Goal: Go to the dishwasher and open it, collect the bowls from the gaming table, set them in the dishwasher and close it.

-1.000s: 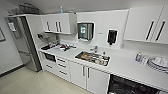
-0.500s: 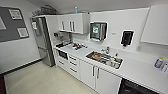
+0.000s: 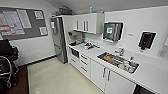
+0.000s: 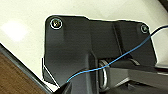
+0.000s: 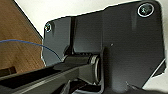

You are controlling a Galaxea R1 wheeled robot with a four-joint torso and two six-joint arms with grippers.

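Whether my left gripper or my right gripper is open or closed I cannot tell. Under my left wrist lies a pale glossy floor [image 4: 25,15], and a dark edge strip parts it from brown wood flooring [image 4: 12,75]. A thin blue cable [image 4: 130,53] crosses my own dark plate. Under my right wrist the same wood flooring meets the pale floor.

Ahead of my arms the pale floor runs on to a kitchenette. To the right of my arms is a white counter [image 3: 150,75] with a steel sink [image 3: 117,61] set into it, with things in the basin that I cannot make out. White cabinet doors [image 3: 98,75] stand below it. Further to my right, at the lower edge of the head view, a dark front [image 3: 143,90] shows under the counter. It may be the dishwasher, but I cannot be sure.

Beyond the counter's far end stands a steel fridge [image 3: 58,40], with white wall cabinets [image 3: 86,23] beside it. A towel dispenser [image 3: 113,31] hangs on the wall over the sink, and a dark dispenser [image 3: 147,40] hangs further right. To my left are a noticeboard [image 3: 20,23] and a black chair [image 3: 7,62].

Since the earlier frames my head camera has moved: the noticeboard takes up more of the view, the chair has come in, and the counter sits further right.
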